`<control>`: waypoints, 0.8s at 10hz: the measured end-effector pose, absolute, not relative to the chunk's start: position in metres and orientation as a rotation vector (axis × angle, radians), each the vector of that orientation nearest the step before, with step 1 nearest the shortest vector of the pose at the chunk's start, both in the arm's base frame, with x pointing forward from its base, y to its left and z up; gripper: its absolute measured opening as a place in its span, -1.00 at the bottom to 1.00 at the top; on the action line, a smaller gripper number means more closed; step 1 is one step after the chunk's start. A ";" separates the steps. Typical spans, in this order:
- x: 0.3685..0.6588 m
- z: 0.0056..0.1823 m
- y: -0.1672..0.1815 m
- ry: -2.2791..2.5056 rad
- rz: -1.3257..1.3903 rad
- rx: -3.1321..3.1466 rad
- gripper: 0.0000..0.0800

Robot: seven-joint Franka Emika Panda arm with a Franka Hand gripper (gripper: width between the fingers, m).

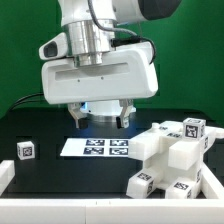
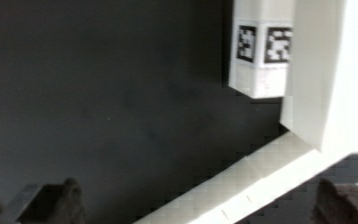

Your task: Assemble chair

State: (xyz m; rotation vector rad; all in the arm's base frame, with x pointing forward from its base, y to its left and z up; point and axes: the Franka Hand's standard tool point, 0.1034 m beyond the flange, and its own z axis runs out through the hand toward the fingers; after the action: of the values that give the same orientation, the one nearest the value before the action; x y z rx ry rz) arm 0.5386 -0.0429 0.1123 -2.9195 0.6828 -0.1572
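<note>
The chair's white tagged parts are joined in one legged object (image 1: 172, 152) at the exterior view's right, with a tagged block (image 1: 191, 128) on top and a small piece (image 1: 143, 183) in front. One tagged cube (image 1: 25, 150) sits alone at the far left. My gripper (image 1: 102, 118) hangs open above the front of the table, holding nothing. In the wrist view my gripper (image 2: 202, 205) shows two dark fingertips (image 2: 51, 200) set wide apart. A tagged white block (image 2: 261, 55) lies ahead of them. A white bar (image 2: 274, 165) runs slantwise below; what it is I cannot tell.
The marker board (image 1: 97, 147) lies flat on the black table behind the gripper. A white rim (image 1: 60, 212) borders the table's front and left. A green backdrop stands behind.
</note>
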 end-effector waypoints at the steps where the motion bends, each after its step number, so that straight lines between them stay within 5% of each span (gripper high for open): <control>1: 0.538 0.112 -0.044 0.560 -0.164 -2.955 0.62; 5: 0.510 0.082 -0.108 0.117 -0.070 -3.072 0.62; 8: 0.506 0.078 -0.113 -0.069 -0.059 -3.095 0.62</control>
State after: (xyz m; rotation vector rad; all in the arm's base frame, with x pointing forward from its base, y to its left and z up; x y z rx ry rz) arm 0.5057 -0.1127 0.0780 -3.0951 -0.0689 -0.0587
